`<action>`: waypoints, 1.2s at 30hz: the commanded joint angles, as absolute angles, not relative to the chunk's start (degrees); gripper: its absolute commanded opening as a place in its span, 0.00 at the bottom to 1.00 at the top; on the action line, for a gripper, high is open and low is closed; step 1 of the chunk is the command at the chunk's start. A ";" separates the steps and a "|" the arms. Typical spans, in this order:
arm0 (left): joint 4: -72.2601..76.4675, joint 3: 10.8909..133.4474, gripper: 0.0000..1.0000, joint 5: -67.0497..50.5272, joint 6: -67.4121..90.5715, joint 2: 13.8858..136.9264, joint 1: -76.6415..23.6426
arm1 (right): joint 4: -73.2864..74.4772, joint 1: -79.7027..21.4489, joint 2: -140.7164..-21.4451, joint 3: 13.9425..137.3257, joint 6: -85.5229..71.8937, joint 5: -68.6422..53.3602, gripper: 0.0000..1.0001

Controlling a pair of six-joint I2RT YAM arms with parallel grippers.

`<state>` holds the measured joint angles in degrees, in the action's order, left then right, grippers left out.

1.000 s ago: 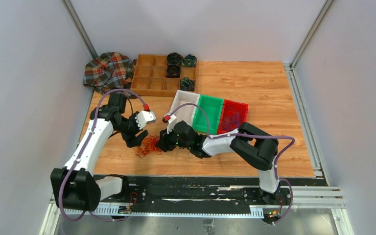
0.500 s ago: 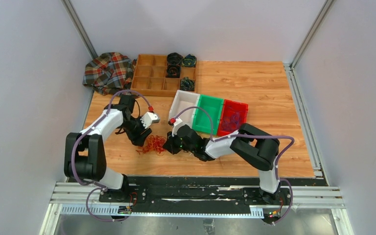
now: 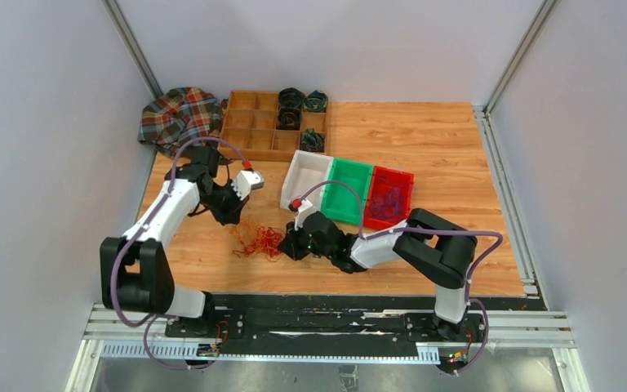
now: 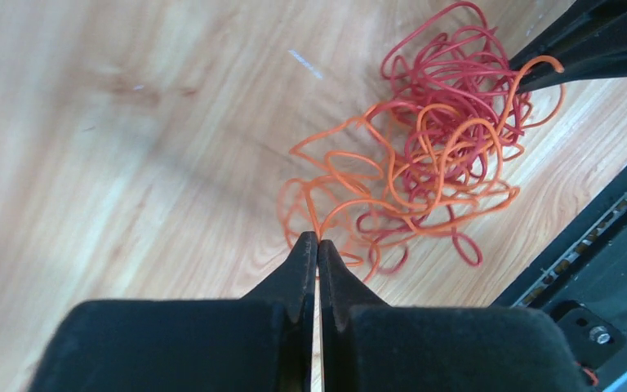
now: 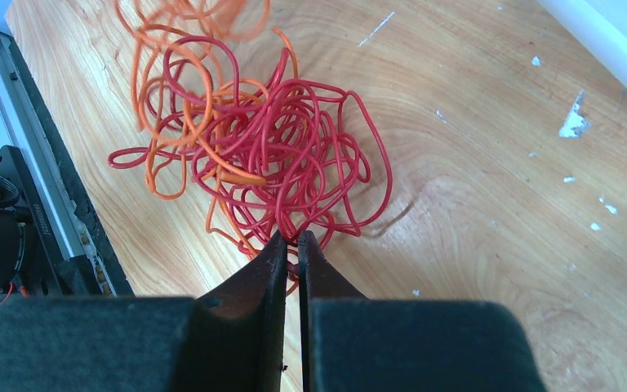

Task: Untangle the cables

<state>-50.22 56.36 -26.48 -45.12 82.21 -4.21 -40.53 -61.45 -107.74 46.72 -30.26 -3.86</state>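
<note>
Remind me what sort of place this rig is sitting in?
Most likely a lab robot test cell: a wooden tabletop walled by plain grey panels on aluminium framing, with sorting bins and a compartment tray.

Cables [image 3: 260, 241] on table [image 3: 433, 139] between left claw [image 4: 317, 241] and right claw [image 5: 291, 238]; bins [image 3: 349, 162] behind them, compartment tray [image 3: 241, 124] farther back.

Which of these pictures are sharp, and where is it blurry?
Left wrist view: orange wire crisp, table at left smeared. Right wrist view: red wire sharp, orange wire at top blurred. Top view: even light, wires tiny.
</note>
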 commanded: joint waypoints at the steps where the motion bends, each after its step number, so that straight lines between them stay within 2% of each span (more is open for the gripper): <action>1: -53.94 61.67 0.01 -20.71 -45.23 73.84 -3.87 | -41.59 -61.17 -105.03 44.68 -31.19 -2.35 0.01; 10: -58.01 76.69 0.00 -16.73 -43.81 64.82 -3.87 | -38.01 -61.52 -103.14 43.37 -32.09 0.01 0.01; 19: -57.91 89.83 0.00 -24.93 -34.08 61.75 -3.87 | -32.58 -64.29 -99.78 43.43 -28.82 4.66 0.03; 20: -57.84 91.14 0.01 -26.33 -33.08 61.20 -3.87 | -32.15 -64.55 -98.80 43.19 -28.18 5.64 0.06; 26: -57.83 93.52 0.00 -33.96 -29.43 57.53 -3.94 | -29.09 -65.83 -86.93 43.33 -21.39 8.92 0.46; 30: -57.83 93.52 0.01 -35.40 -27.63 55.58 -3.96 | -26.53 -65.83 -79.36 47.50 -15.44 8.45 0.65; 32: -57.83 93.08 0.01 -36.29 -27.06 54.56 -3.96 | -25.79 -65.83 -77.26 50.98 -12.50 6.68 0.71; 36: -57.82 91.41 0.00 -37.69 -25.35 52.75 -3.95 | -27.04 -65.90 -75.73 57.39 -7.37 0.59 0.73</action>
<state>-57.56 92.58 -34.57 -28.25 54.08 -4.21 -26.52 -65.21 -77.52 51.72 -15.07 5.37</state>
